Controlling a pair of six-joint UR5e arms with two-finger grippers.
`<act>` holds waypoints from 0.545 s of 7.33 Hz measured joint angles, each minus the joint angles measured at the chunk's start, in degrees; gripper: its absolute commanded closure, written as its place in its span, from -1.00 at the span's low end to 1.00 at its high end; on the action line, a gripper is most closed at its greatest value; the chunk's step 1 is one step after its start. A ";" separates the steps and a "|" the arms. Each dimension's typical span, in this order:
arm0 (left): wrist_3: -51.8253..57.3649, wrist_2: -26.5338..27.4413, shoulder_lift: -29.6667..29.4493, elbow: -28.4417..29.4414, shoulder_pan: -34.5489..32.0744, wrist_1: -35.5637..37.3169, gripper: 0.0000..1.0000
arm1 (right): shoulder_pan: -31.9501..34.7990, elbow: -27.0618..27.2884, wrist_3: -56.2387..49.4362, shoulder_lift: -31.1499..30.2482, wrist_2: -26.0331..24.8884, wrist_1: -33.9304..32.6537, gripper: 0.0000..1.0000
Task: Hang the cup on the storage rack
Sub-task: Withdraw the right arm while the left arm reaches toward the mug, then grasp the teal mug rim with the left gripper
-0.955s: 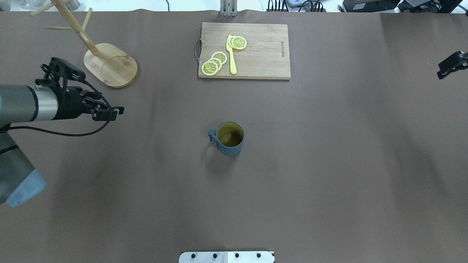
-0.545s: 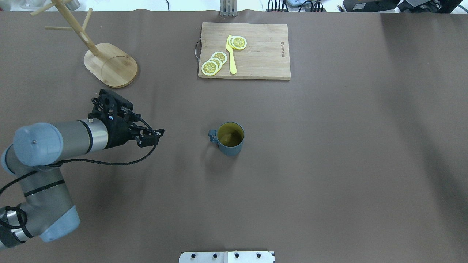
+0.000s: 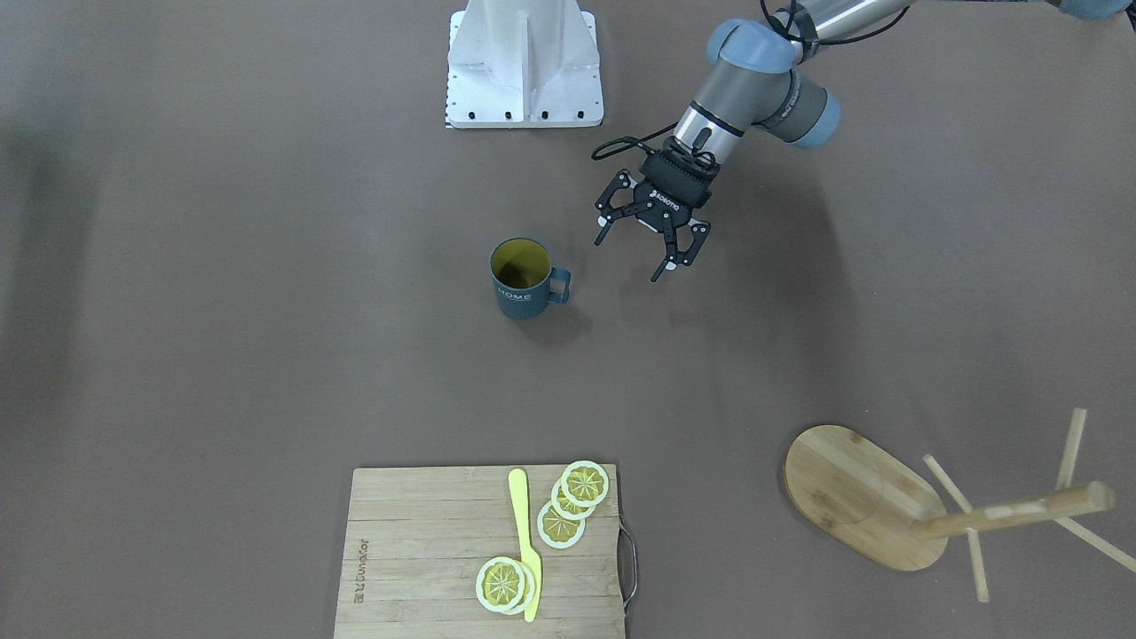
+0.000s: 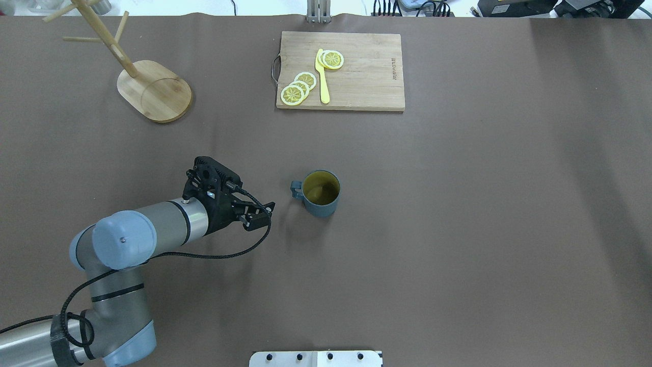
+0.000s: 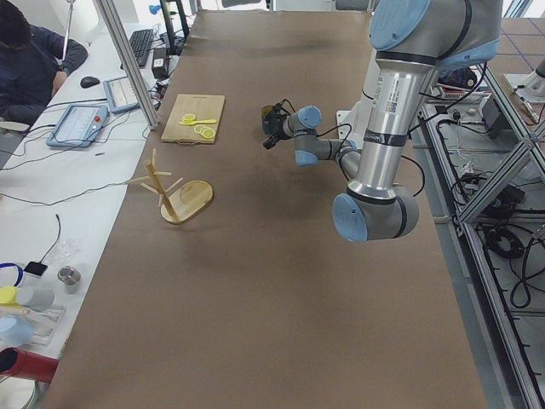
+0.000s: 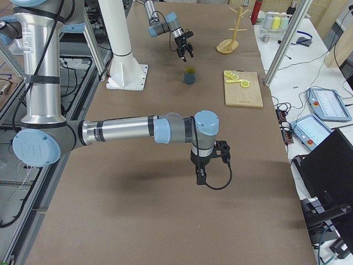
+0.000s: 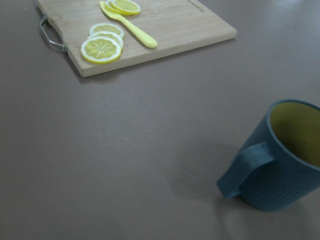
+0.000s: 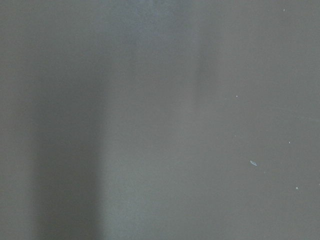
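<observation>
The dark blue-grey cup (image 4: pixel 321 198) with a yellow-olive inside stands upright at the table's middle; it also shows in the front view (image 3: pixel 519 288) and the left wrist view (image 7: pixel 280 172). Its loop handle (image 4: pixel 295 189) points toward my left gripper (image 4: pixel 265 214), which is open and empty, a short way off to the cup's left, apart from it. The open fingers show in the front view (image 3: pixel 628 257). The bamboo storage rack (image 4: pixel 155 92) stands at the far left, its pegs bare. My right gripper (image 6: pixel 201 176) shows only in the exterior right view, well above the table; I cannot tell whether it is open or shut.
A wooden cutting board (image 4: pixel 367 76) with a metal handle lies at the far centre, holding lemon slices (image 4: pixel 295 92) and a yellow knife (image 4: pixel 322 76). The robot's base plate (image 4: pixel 316 358) sits at the near edge. An operator sits beyond the table in the exterior left view (image 5: pixel 30 60).
My left arm has swung from the table's left side, near the rack, toward the cup's handle. My right gripper has left the overhead view's right edge. The cup has not moved.
</observation>
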 measured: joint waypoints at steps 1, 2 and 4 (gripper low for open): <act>0.10 0.24 -2.11 2.28 0.19 -0.02 -0.92 | 0.51 -0.01 -0.53 -0.42 0.03 0.00 -1.00; 0.21 0.37 -3.63 3.91 0.29 -0.05 -0.76 | 0.74 0.01 -0.69 -0.63 0.04 0.04 -1.00; 0.23 0.43 -4.85 5.07 0.37 -0.08 -0.61 | 0.84 0.04 -0.73 -0.75 0.04 0.06 -1.00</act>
